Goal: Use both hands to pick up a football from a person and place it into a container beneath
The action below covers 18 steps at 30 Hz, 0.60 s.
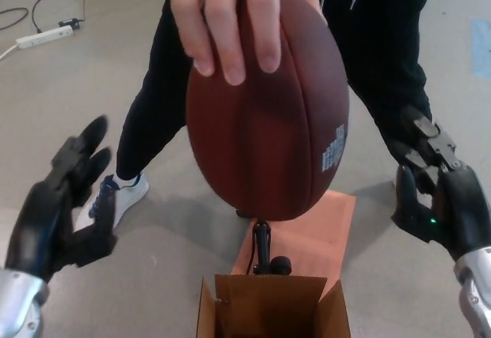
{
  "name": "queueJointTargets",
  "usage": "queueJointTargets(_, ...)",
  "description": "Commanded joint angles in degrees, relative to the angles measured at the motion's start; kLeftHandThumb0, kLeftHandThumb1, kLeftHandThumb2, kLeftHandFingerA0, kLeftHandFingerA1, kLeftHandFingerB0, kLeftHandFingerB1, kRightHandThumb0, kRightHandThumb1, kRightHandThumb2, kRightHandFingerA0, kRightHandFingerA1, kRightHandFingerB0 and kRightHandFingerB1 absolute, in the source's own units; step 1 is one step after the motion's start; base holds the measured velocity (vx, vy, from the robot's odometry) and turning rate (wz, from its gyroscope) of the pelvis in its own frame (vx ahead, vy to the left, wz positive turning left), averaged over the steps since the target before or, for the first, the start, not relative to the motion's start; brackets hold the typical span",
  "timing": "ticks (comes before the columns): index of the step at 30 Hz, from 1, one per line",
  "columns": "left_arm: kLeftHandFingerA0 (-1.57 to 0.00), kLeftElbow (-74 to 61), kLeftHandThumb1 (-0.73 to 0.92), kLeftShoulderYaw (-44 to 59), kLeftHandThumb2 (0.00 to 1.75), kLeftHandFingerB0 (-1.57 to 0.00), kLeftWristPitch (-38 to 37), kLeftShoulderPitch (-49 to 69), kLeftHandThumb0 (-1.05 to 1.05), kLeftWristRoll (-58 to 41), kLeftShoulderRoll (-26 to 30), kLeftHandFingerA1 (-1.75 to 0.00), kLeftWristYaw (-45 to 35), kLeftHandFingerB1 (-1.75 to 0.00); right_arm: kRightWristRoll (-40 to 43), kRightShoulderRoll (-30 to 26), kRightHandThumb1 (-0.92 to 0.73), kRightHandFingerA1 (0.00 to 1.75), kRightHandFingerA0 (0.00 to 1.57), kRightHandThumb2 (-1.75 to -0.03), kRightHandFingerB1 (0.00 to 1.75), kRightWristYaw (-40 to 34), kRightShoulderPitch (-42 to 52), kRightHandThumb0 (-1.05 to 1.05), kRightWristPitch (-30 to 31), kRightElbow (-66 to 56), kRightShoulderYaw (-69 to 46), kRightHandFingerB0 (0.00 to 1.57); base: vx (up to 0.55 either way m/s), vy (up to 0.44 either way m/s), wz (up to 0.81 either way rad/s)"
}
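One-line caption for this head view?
Person's hand offers football above cardboard box; open left hand and right hand flank it.

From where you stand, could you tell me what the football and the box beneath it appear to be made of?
The football looks like dark brown leather or a leather-like synthetic, with a matte, finely pebbled skin, raised seams and a white printed mark; which one, I cannot tell. The box beneath looks like plain brown corrugated cardboard, uncoated and dull, with thin flaps folded open at the top.

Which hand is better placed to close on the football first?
Right hand, slightly: it sits level with the football and nearer its side. Left hand is open too, but lower and farther out.
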Motion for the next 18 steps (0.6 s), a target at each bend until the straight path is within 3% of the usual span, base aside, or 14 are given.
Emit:
queueJointTargets(1, -0.08, -24.0, 0.74, -7.0, 1.08, -0.07, 9.6, 3.4, -0.89, -3.2, 0.1, -0.28, -3.4, -0.15, 5.4, 1.7, -0.76, 0.34, 0.13, -1.10, 0.17, 1.9, 7.5, -0.89, 6.4, -29.7, 5.1, 0.00, 0.00, 0.000, 0.00)
queueJointTargets(2, -0.08, -24.8, 0.74, -7.3, 1.07, -0.07, 9.7, 4.2, -0.89, -3.3, -0.1, -0.27, -3.4, -0.14, 5.4, 1.7, -0.74, 0.30, 0.15, -0.87, 0.14, 2.1, 8.4, -0.89, 7.1, -31.0, 5.7, 0.00, 0.00, 0.000, 0.00)
queueJointTargets(3, -0.07, -25.2, 0.73, -7.8, 1.07, -0.06, 9.8, 4.3, -0.90, -3.4, -0.3, -0.27, -3.4, -0.13, 5.1, 1.7, -0.73, 0.34, 0.10, -1.08, 0.16, 2.4, 8.7, -0.84, 7.4, -31.7, 6.5, 0.00, 0.00, 0.000, 0.00)
queueJointTargets(7, -0.08, -27.5, 0.73, -9.4, 1.06, -0.07, 10.5, 4.9, -0.89, -3.6, -1.1, -0.27, -3.0, -0.13, 4.6, 1.4, -0.73, 0.36, 0.07, -1.07, 0.19, 3.8, 9.0, -0.80, 7.3, -32.8, 8.8, 0.00, 0.00, 0.000, 0.00)
queueJointTargets(8, -0.08, -28.1, 0.73, -9.6, 1.06, -0.07, 10.8, 5.2, -0.90, -3.5, -1.1, -0.26, -2.8, -0.13, 4.2, 1.5, -0.77, 0.31, 0.13, -0.82, 0.13, 3.7, 9.2, -0.86, 7.4, -33.0, 9.2, 0.02, 0.00, 0.000, 0.00)
queueJointTargets(10, -0.09, -29.4, 0.72, -10.4, 1.05, -0.08, 11.8, 5.7, -0.90, -4.0, -1.3, -0.26, -2.7, -0.14, 3.3, 2.2, -0.91, 0.26, 0.14, -0.69, 0.19, 3.2, 9.4, -0.83, 8.1, -33.5, 10.5, 0.00, 0.00, 0.000, 0.00)
queueJointTargets(11, -0.09, -29.7, 0.72, -10.6, 1.05, -0.08, 12.1, 5.8, -0.90, -4.2, -1.3, -0.26, -2.7, -0.14, 3.2, 2.3, -0.91, 0.26, 0.14, -0.69, 0.19, 3.1, 9.4, -0.83, 8.3, -33.6, 10.8, 0.00, 0.00, 0.000, 0.00)
queueJointTargets(12, -0.09, -30.9, 0.72, -11.0, 1.05, -0.08, 12.9, 6.2, -0.90, -4.0, -1.3, -0.28, -2.4, -0.17, 2.3, 2.9, -0.72, 0.36, 0.11, -1.08, 0.24, 2.7, 9.4, -0.80, 8.9, -34.1, 11.8, 0.00, 0.00, 0.000, 0.00)
queueJointTargets(13, -0.10, -31.6, 0.71, -11.2, 1.06, 0.00, 13.5, 6.2, -0.88, -3.6, -1.3, -0.32, -2.0, -0.20, 1.9, 3.2, -0.91, 0.27, 0.18, -0.68, 0.22, 2.4, 9.3, -0.84, 9.4, -34.3, 12.4, 0.03, 0.00, 0.000, 0.00)
queueJointTargets(14, -0.10, -32.4, 0.71, -11.5, 1.06, 0.00, 14.1, 6.1, -0.88, -3.1, -1.4, -0.32, -1.7, -0.20, 1.5, 3.6, -0.91, 0.27, 0.18, -0.68, 0.22, 2.1, 9.1, -0.84, 10.0, -34.6, 13.0, 0.03, 0.00, 0.000, 0.00)
queueJointTargets(15, -0.13, -33.0, 0.72, -11.7, 1.06, 0.00, 14.3, 6.0, -0.89, -2.9, -1.4, -0.34, -1.5, -0.20, 0.7, 4.0, -0.72, 0.40, 0.13, -1.08, 0.25, 1.6, 8.9, -0.84, 10.6, -34.8, 13.6, 0.02, 0.00, 0.000, 0.00)
queueJointTargets(16, -0.13, -33.4, 0.72, -11.8, 1.06, 0.00, 14.6, 6.0, -0.89, -2.8, -1.4, -0.34, -1.4, -0.20, 0.4, 4.1, -0.72, 0.40, 0.13, -1.08, 0.25, 1.3, 8.9, -0.84, 11.0, -35.1, 13.8, 0.02, 0.00, 0.000, 0.00)
queueJointTargets(17, -0.13, -34.6, 0.87, -12.3, 0.67, -0.04, 15.1, 6.0, -0.84, -1.8, -1.4, -0.25, -1.0, -0.22, -1.0, 4.5, -0.73, 0.40, 0.12, -1.09, 0.25, 1.0, 8.3, -0.83, 10.8, -34.8, 15.0, 0.02, 0.00, 0.000, 0.00)
queueJointTargets(18, -0.10, -35.4, 0.70, -12.6, 1.04, -0.03, 15.7, 5.7, -0.84, -1.5, -1.4, -0.31, -0.8, -0.25, -1.8, 4.8, -0.92, 0.27, 0.19, -0.69, 0.22, 0.6, 7.7, -0.84, 11.2, -34.7, 15.7, 0.04, 0.00, 0.000, 0.00)
